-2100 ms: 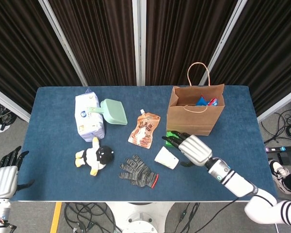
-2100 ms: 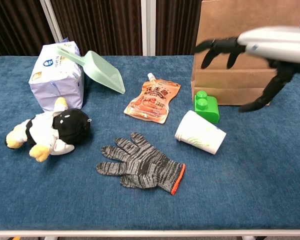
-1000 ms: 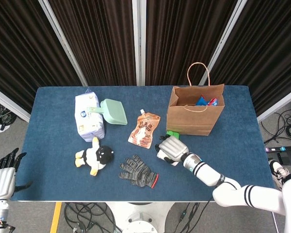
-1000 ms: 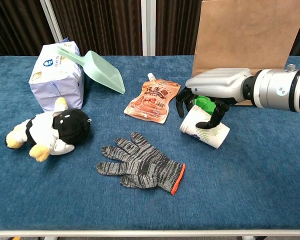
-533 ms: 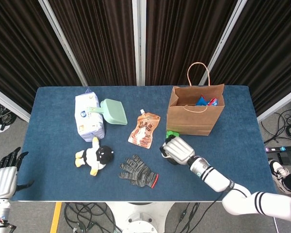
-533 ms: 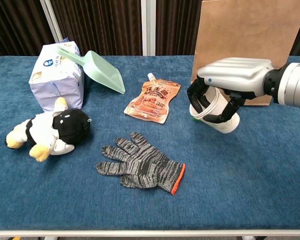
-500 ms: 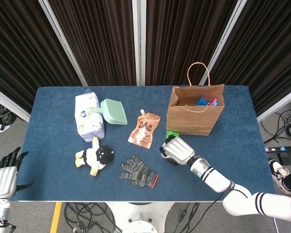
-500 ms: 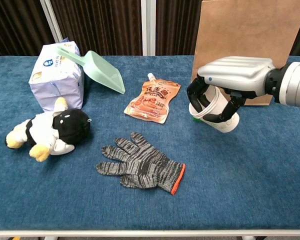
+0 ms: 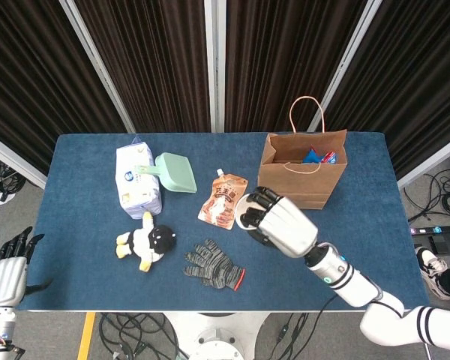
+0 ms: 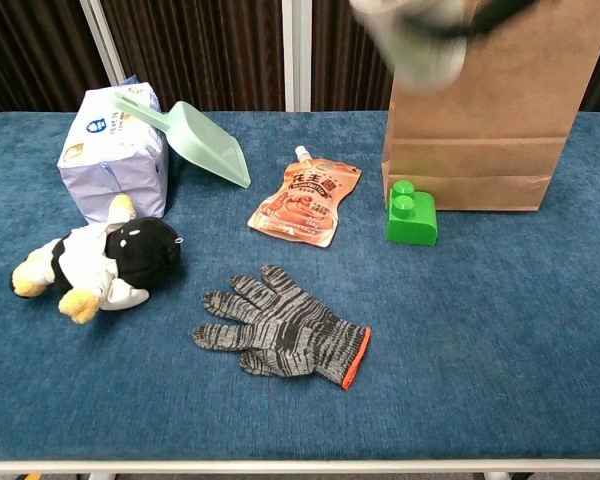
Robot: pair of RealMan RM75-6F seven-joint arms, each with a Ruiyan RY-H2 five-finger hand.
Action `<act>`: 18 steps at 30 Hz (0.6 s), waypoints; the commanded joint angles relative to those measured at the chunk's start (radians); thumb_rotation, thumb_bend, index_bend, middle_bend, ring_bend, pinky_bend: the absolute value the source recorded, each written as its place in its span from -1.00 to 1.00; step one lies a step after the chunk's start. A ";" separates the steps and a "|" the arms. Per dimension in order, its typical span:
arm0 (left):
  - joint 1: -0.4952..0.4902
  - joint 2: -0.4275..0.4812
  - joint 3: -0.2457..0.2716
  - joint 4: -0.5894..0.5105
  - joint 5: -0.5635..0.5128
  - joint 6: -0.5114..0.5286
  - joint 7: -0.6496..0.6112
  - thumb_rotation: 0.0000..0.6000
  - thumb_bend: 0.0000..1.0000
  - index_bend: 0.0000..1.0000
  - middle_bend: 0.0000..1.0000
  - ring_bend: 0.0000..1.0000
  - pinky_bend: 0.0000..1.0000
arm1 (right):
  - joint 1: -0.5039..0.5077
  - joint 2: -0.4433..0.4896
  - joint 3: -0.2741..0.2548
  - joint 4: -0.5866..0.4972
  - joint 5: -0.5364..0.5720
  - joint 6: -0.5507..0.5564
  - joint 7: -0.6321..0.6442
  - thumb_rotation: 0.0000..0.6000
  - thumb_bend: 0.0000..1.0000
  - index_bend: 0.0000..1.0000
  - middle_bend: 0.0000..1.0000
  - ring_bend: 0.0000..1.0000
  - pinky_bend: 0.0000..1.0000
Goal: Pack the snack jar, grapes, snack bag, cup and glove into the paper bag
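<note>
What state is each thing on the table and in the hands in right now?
Cup: lifted off the table, gripped by the right hand.
Left hand: off the table's edge, holding nothing.
Paper bag: upright, open at the top, items inside.
Glove: flat on the table.
Snack pouch: lying flat.
Green block: against the bag's base.
Plush toy: on its side.

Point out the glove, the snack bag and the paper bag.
glove (image 10: 280, 336): chest view, on the knitted palm.
snack bag (image 10: 306, 204): chest view, on the orange printed front.
paper bag (image 9: 298, 182): head view, on the brown front wall.
</note>
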 commanded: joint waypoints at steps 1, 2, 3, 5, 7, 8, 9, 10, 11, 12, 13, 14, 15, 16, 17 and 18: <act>0.000 0.000 0.002 0.000 0.003 0.001 -0.001 1.00 -0.77 -0.57 -0.71 -0.78 -0.73 | -0.018 0.073 0.104 -0.035 0.062 0.047 0.023 1.00 -0.41 0.30 0.35 -0.33 -0.39; 0.001 0.000 0.002 0.000 0.003 0.001 -0.001 1.00 -0.77 -0.57 -0.71 -0.78 -0.73 | -0.018 0.083 0.123 -0.031 0.084 0.050 0.028 1.00 -0.41 0.30 0.35 -0.33 -0.39; 0.001 0.001 0.002 0.000 0.003 0.001 -0.002 1.00 -0.77 -0.57 -0.71 -0.78 -0.73 | -0.018 0.091 0.141 -0.026 0.106 0.052 0.033 1.00 -0.41 0.30 0.35 -0.33 -0.39; 0.001 0.002 0.002 -0.001 0.001 0.001 -0.003 1.00 -0.77 -0.57 -0.71 -0.78 -0.73 | -0.019 0.109 0.178 -0.012 0.154 0.058 0.051 1.00 -0.41 0.30 0.35 -0.33 -0.39; 0.002 0.002 0.002 -0.002 0.001 0.001 -0.004 1.00 -0.77 -0.57 -0.71 -0.78 -0.73 | -0.022 0.122 0.212 0.007 0.208 0.059 0.061 1.00 -0.41 0.29 0.35 -0.33 -0.39; 0.002 0.002 0.003 -0.002 0.001 0.000 -0.004 1.00 -0.77 -0.57 -0.71 -0.78 -0.73 | -0.022 0.126 0.225 0.017 0.234 0.054 0.067 1.00 -0.42 0.29 0.35 -0.33 -0.39; 0.002 0.002 0.003 -0.002 0.002 -0.001 -0.004 1.00 -0.77 -0.57 -0.71 -0.78 -0.73 | -0.020 0.130 0.237 0.028 0.262 0.046 0.075 1.00 -0.42 0.29 0.35 -0.33 -0.39; 0.001 0.001 0.004 -0.002 0.003 -0.002 -0.004 1.00 -0.77 -0.57 -0.71 -0.78 -0.73 | -0.026 0.131 0.239 0.037 0.286 0.040 0.088 1.00 -0.42 0.29 0.35 -0.33 -0.39; 0.000 0.001 0.005 -0.002 0.004 -0.003 -0.004 1.00 -0.77 -0.57 -0.71 -0.78 -0.73 | -0.025 0.131 0.245 0.049 0.308 0.030 0.100 1.00 -0.42 0.29 0.35 -0.33 -0.39; 0.000 0.000 0.005 -0.003 0.006 -0.003 -0.005 1.00 -0.77 -0.57 -0.71 -0.78 -0.73 | -0.023 0.129 0.251 0.068 0.339 0.011 0.113 1.00 -0.43 0.29 0.35 -0.33 -0.39; -0.001 0.000 0.006 -0.003 0.007 -0.003 -0.006 1.00 -0.77 -0.57 -0.71 -0.78 -0.73 | -0.019 0.126 0.254 0.085 0.360 -0.004 0.120 1.00 -0.43 0.29 0.35 -0.33 -0.39; -0.001 -0.001 0.006 -0.003 0.007 -0.003 -0.007 1.00 -0.77 -0.57 -0.71 -0.78 -0.73 | -0.015 0.122 0.257 0.103 0.381 -0.020 0.127 1.00 -0.43 0.29 0.35 -0.33 -0.39; -0.001 -0.001 0.005 -0.003 0.007 -0.004 -0.007 1.00 -0.77 -0.57 -0.71 -0.78 -0.73 | -0.009 0.117 0.258 0.121 0.402 -0.039 0.133 1.00 -0.43 0.28 0.35 -0.33 -0.39; -0.001 -0.001 0.005 -0.003 0.006 -0.004 -0.007 1.00 -0.77 -0.57 -0.71 -0.78 -0.73 | -0.003 0.109 0.258 0.144 0.430 -0.067 0.138 1.00 -0.43 0.27 0.34 -0.33 -0.39; -0.001 -0.002 0.005 -0.003 0.005 -0.005 -0.008 1.00 -0.77 -0.57 -0.71 -0.78 -0.73 | 0.002 0.103 0.257 0.160 0.449 -0.086 0.141 1.00 -0.43 0.27 0.33 -0.33 -0.39; -0.001 -0.002 0.005 -0.003 0.004 -0.006 -0.008 1.00 -0.77 -0.57 -0.71 -0.78 -0.73 | 0.007 0.095 0.256 0.177 0.465 -0.103 0.144 1.00 -0.43 0.25 0.32 -0.33 -0.39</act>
